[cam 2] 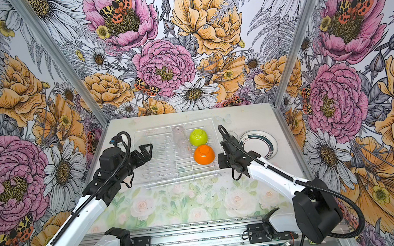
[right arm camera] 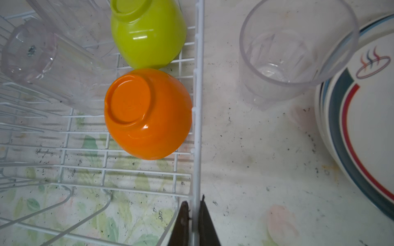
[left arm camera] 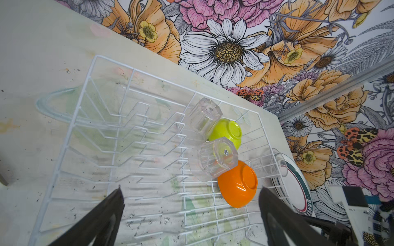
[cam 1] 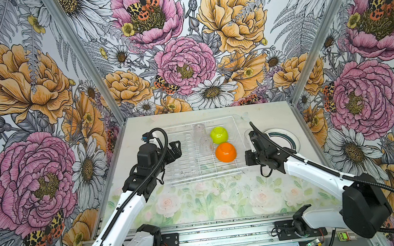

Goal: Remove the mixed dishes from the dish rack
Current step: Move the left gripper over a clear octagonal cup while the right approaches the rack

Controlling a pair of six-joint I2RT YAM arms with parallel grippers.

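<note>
Rack (cam 1: 185, 164) sat toward the back of the table (cam 1: 199, 203) with its plate slots bare, and four dishes waited along its right half: back tumbler (left arm camera: 207, 119) and near tumbler (left arm camera: 217, 157) both bottoms-up, green bowl (cam 1: 219, 134) and orange bowl (cam 1: 225, 152) overturned just beside them, set that way to drain, I'd guess. Out on the table, right of the rack, plates (right arm camera: 362, 119) lay stacked with a third tumbler (right arm camera: 294, 49) standing mouth-up just beside their edge, so the unloading looked about half done. Right gripper (right arm camera: 194, 204) was pressed together on the rack's side rim wire, pinching it; my read was that it anchored the light rack so nothing slid when a dish came out. Left gripper (left arm camera: 189, 189) hung over the empty slots, spread wide and holding nothing, its tips pointed toward the near tumbler and orange bowl. One of those looked the likely next pick, and the clear tumbler's slick sides would want a square, centred squeeze.
</note>
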